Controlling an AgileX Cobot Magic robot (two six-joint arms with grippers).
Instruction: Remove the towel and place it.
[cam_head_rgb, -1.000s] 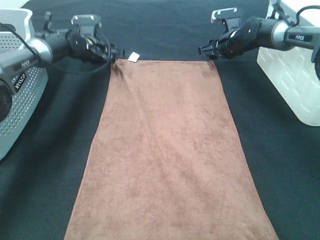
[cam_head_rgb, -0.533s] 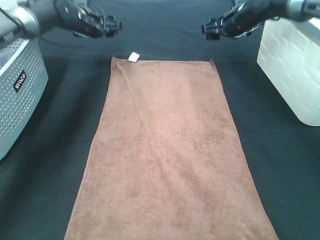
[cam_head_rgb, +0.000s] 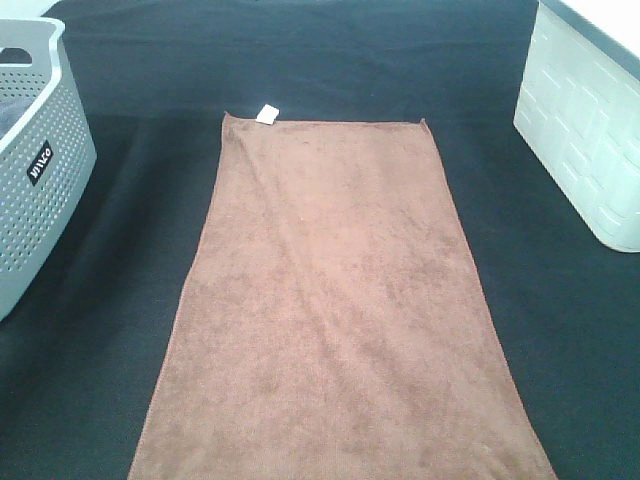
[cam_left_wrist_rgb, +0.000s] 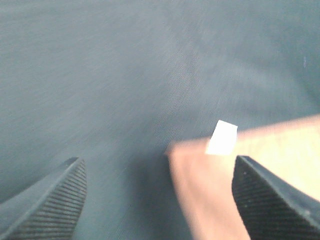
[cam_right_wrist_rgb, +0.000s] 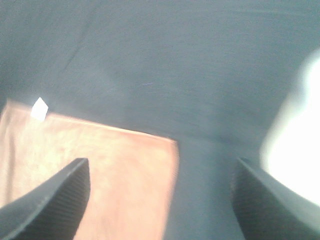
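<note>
The brown towel (cam_head_rgb: 330, 300) lies spread flat on the black cloth in the middle of the table, its small white tag (cam_head_rgb: 267, 113) at the far left corner. Neither arm shows in the exterior high view. The left wrist view looks down on the towel's tagged corner (cam_left_wrist_rgb: 222, 138) from above, with my left gripper (cam_left_wrist_rgb: 157, 200) open and nothing between its fingers. In the right wrist view my right gripper (cam_right_wrist_rgb: 160, 200) is open above the towel's far right corner (cam_right_wrist_rgb: 170, 145), also holding nothing.
A grey perforated basket (cam_head_rgb: 35, 180) stands at the left edge of the table. A white bin (cam_head_rgb: 590, 130) stands at the right edge. The black cloth (cam_head_rgb: 320, 60) covers the table around the towel.
Both arms have lifted away from the towel's far corners and left the exterior high view. Their jaws have opened wider. The towel stays flat where it was.
</note>
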